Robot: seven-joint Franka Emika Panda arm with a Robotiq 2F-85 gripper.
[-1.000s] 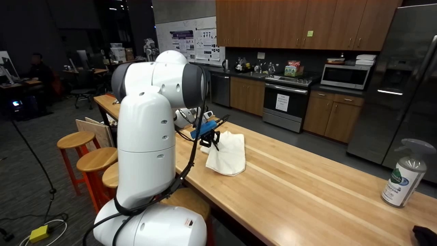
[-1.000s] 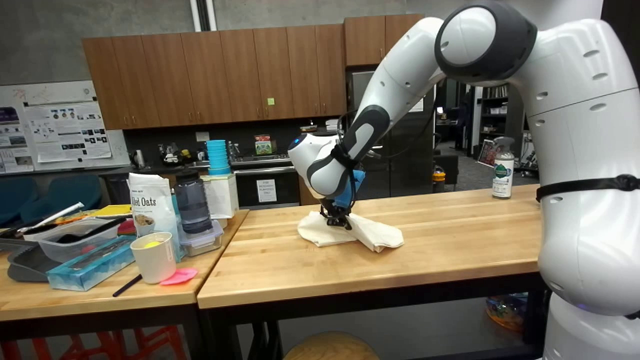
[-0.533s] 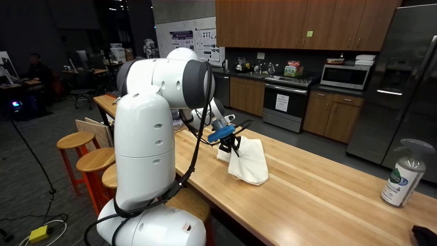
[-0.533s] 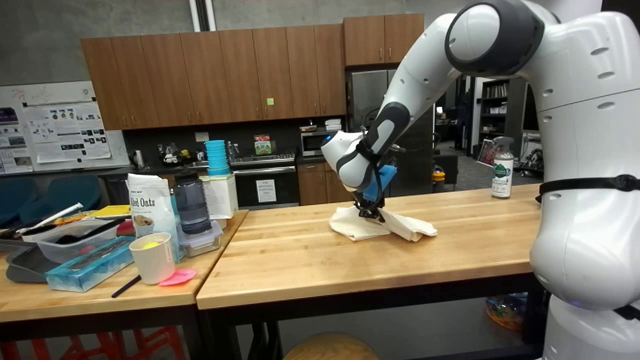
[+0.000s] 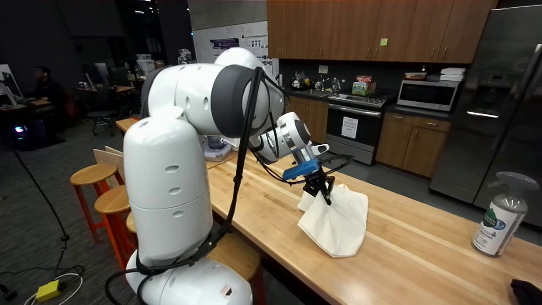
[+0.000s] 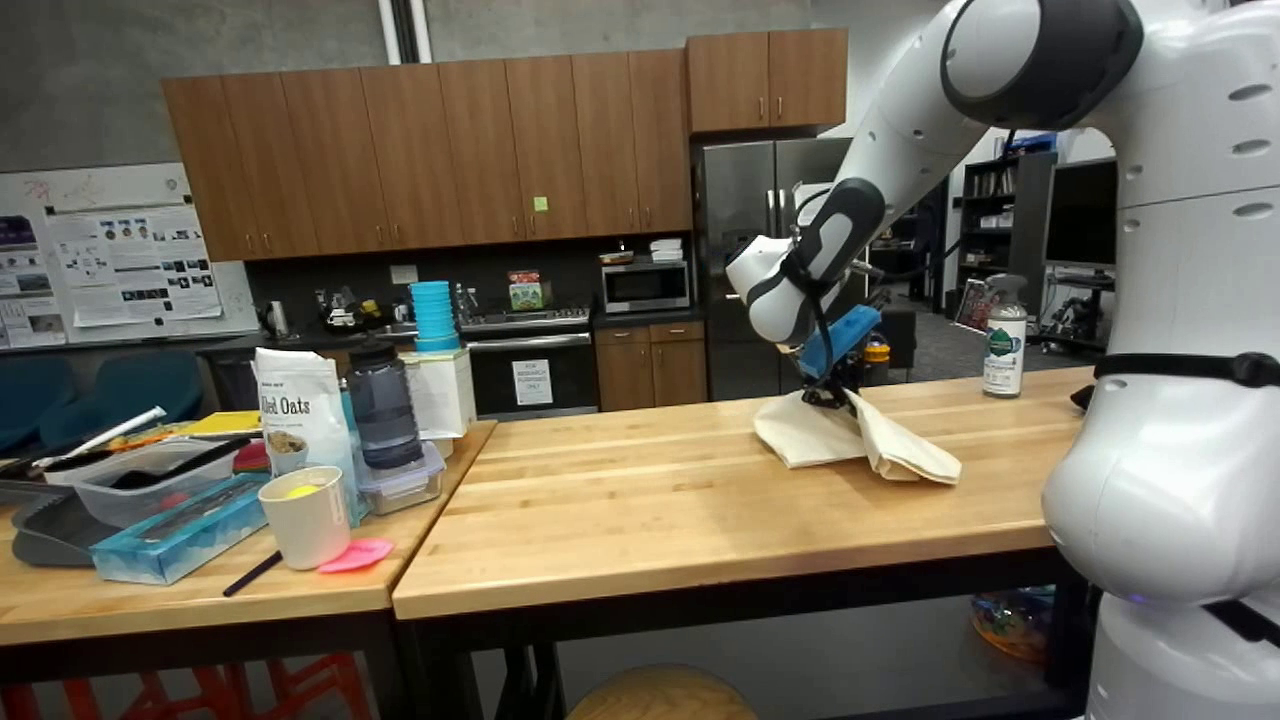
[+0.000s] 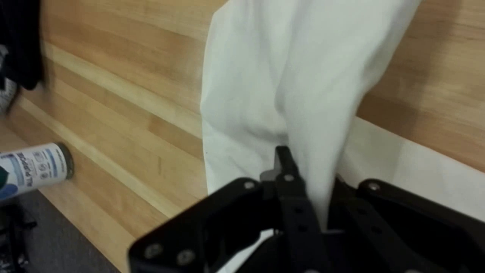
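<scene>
The jaws pinch a fold of the cloth [image 7: 242,113], the fingers [image 7: 295,189] of the gripper [image 7: 310,170] pressed nearly together with the fabric caught between them. Around that pinch the cloth rests on the table [image 5: 423,258], one flap lying flat and another tenting down from the gripper to the tabletop. The step in hand reads as handling the cloth by this fold: the grasp looks made, the release not yet done. The next move seems to call for a firm pinch and a low path, since the soft flaps would likely trail or bunch against the table. Above the gripper sits a tilted blue mount [image 5: 301,168]; the forearm [image 6: 900,140] slopes down over the table from a bent elbow [image 6: 1040,50] held high, and the upper arm [image 5: 167,186] rises nearly upright beside the table's edge. Farther out, a bottle [image 6: 1005,345] stands upright, well apart from the cloth, and past the table's opposite end a side table [image 6: 340,588] bears a bag [image 6: 305,430] and a mug [image 6: 308,525].
</scene>
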